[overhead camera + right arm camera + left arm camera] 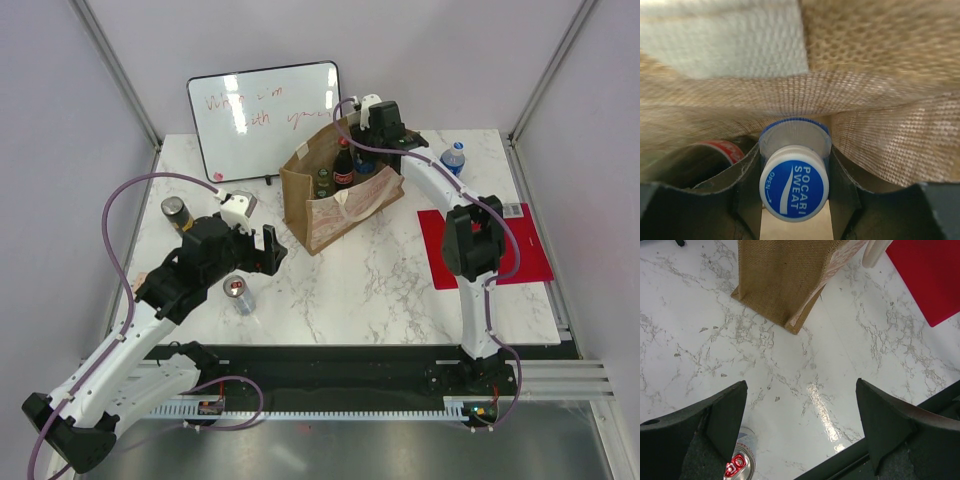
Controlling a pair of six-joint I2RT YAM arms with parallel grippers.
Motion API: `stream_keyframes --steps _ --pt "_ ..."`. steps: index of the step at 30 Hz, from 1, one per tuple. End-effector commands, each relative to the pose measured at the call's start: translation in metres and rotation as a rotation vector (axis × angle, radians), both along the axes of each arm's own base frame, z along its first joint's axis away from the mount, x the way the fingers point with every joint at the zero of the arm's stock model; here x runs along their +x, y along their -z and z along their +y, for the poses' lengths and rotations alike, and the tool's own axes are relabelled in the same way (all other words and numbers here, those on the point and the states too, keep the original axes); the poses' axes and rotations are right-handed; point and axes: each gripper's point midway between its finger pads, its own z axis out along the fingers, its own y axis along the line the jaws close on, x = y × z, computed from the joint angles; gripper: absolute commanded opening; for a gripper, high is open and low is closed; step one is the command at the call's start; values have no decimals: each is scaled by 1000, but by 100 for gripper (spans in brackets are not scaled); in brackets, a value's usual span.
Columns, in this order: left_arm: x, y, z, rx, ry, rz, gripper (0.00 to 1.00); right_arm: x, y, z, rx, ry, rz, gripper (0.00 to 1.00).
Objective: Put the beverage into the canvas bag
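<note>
The tan canvas bag (335, 210) stands at mid-table, and its corner shows in the left wrist view (780, 280). My right gripper (382, 128) reaches into the bag's top. In the right wrist view the right gripper (795, 172) is shut on the neck of a bottle with a blue-and-white Pocari Sweat cap (794, 184), and the bag's weave (880, 75) surrounds it. A cola bottle (343, 168) and a green bottle (322, 182) stand inside the bag. My left gripper (255, 250) is open and empty above the table (800, 415), left of the bag.
A silver can with a red tab (238, 293) stands just below my left gripper (740, 465). A dark can (176, 212) stands at the left. A blue-capped bottle (453, 158) stands right of the bag. A red mat (500, 250) lies at the right. A whiteboard (265, 115) leans at the back.
</note>
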Motion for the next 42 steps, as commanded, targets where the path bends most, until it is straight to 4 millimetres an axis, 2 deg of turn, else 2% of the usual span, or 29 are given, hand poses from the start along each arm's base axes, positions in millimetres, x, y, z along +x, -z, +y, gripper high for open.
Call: stream_keyframes --steps 1,3,4,10,13,16,19,20,21,22,24,30,37,42 --pt "6 -6 0 16 7 -50 96 28 -52 11 67 4 -184 2" --pt "7 -6 0 16 9 -49 96 29 -45 12 66 6 -174 4" --pt "7 -6 0 17 7 -48 96 30 -41 12 66 9 -168 10" --pt "7 -6 0 18 9 -49 96 31 -24 12 63 17 -137 22" --pt "7 -5 0 18 9 -47 96 29 -24 12 70 21 -137 22" --pt "7 -4 0 19 11 -46 96 29 -40 12 89 20 -173 13" --pt "7 -5 -1 17 12 -47 96 31 -60 14 116 21 -212 14" --pt "7 -3 -1 21 12 -42 96 31 -62 16 127 18 -213 17" --pt "7 -4 -1 19 12 -44 96 31 -64 16 130 18 -214 28" --pt "7 -5 -1 19 11 -46 96 31 -65 16 133 21 -213 34" --pt "7 -5 0 18 9 -49 96 30 -59 15 128 24 -200 42" --pt "7 -4 -1 19 14 -43 96 25 -62 11 122 33 -198 54" --pt "7 -5 -1 17 15 -45 96 17 -100 4 136 50 -254 64" --pt "7 -4 -1 18 14 -44 96 10 -118 -2 154 81 -266 66"
